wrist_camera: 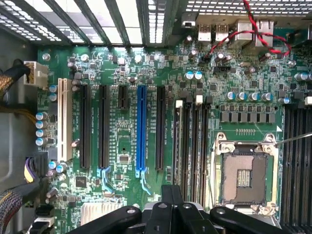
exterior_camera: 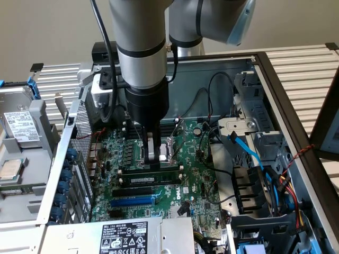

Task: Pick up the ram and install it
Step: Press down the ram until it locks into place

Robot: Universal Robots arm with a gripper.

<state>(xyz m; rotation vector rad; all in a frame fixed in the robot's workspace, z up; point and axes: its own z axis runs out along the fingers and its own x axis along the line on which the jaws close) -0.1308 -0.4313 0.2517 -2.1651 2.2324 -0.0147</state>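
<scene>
Here the arm is hanging over the open computer case point(exterior_camera: 275, 69), and its gripper point(exterior_camera: 152, 153) is hovering low above the green motherboard point(exterior_camera: 201, 174), its fingers clenched together with nothing between them. The ram point(exterior_camera: 151, 179) is lying just in front of and below the fingertips in the exterior view: a long, thin stick with a white label strip, sitting lengthwise along the memory slots and apart from the claw, not touching it. Whether it is fully seated in its slot I cannot tell. Just past the ram, further from the claw, a blue expansion slot point(exterior_camera: 132, 201) is running parallel to it. In the wrist view the gripper point(wrist_camera: 171, 195) is pointing at the board, with the row of long black memory slots point(wrist_camera: 191, 146) directly ahead of it, the open metal CPU socket point(wrist_camera: 243, 178) lying beside them, and the blue expansion slot point(wrist_camera: 141, 129) standing off to the other side.
</scene>
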